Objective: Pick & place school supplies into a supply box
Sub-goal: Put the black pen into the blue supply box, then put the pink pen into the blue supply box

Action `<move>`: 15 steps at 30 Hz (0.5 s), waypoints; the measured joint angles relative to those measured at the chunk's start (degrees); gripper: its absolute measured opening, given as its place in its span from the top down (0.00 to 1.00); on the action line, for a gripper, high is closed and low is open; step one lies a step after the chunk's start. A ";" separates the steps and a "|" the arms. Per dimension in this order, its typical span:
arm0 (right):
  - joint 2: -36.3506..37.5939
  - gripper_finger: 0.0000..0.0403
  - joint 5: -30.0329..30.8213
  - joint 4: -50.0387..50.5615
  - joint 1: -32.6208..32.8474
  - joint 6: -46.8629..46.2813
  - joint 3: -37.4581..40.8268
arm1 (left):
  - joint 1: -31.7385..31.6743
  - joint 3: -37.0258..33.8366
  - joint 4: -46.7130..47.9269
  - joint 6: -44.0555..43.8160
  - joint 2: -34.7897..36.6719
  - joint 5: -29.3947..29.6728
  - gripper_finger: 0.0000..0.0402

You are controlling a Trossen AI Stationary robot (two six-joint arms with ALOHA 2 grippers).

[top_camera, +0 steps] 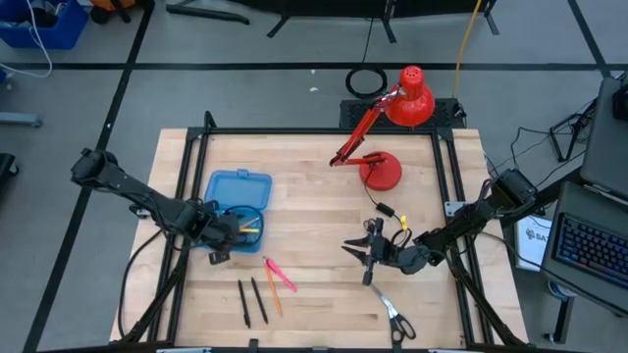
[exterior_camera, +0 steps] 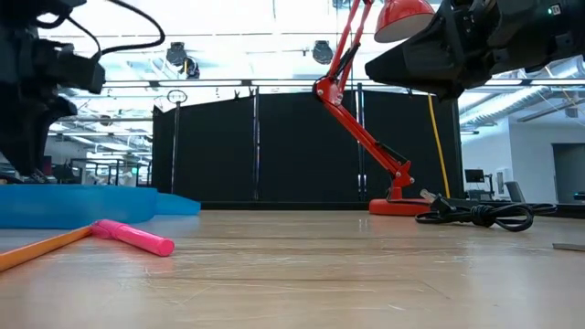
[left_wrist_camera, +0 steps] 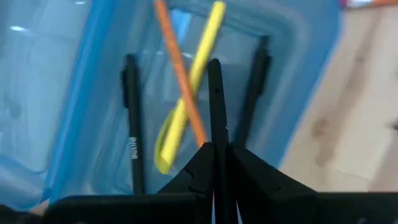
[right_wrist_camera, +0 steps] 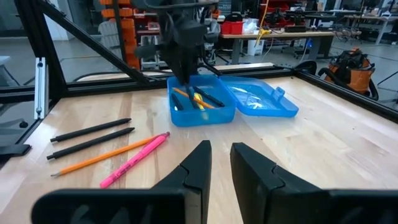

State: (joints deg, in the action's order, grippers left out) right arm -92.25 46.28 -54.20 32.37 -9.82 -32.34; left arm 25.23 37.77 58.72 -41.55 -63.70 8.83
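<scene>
While its two dark fingers pinched a thin black pen [left_wrist_camera: 216, 99], the left claw [left_wrist_camera: 216, 180] hung over the translucent blue box [left_wrist_camera: 74, 93]. Below it lay a yellow marker [left_wrist_camera: 186, 87], an orange pencil [left_wrist_camera: 177, 62] and two black pens [left_wrist_camera: 132, 124]. Farther off, the right claw [right_wrist_camera: 219, 163] hovered empty, fingers slightly apart, over bare wood.

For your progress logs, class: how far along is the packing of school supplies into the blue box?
Done: a yellow marker, an orange pencil and black pens lie in the supply box. In hand: the left end effector grips a black pen over it. Left: two black pens, an orange pencil, a pink marker and scissors.
</scene>
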 joint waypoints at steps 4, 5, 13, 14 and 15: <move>0.00 0.88 -0.02 0.14 -0.01 -0.02 0.00 | 0.00 -0.74 0.30 -1.26 -0.04 1.63 0.76; 0.00 0.88 -0.02 0.15 -0.01 -0.02 0.00 | 0.00 -0.71 0.07 -1.26 -0.02 2.16 0.73; 0.00 0.88 -0.08 0.17 -0.12 -1.90 0.00 | 0.09 -0.71 0.11 -2.59 0.41 3.74 0.66; 0.00 0.88 -0.20 0.21 -0.36 -2.63 0.00 | 0.27 -0.71 0.08 -2.76 0.64 4.39 0.66; 0.00 0.88 -0.83 0.40 -0.65 -3.21 0.00 | 0.48 -0.71 0.03 -2.81 0.91 5.21 0.67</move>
State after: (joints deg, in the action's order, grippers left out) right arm -92.25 45.46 -53.80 31.72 -13.03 -32.34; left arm 25.72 37.06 58.75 -44.35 -62.79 14.05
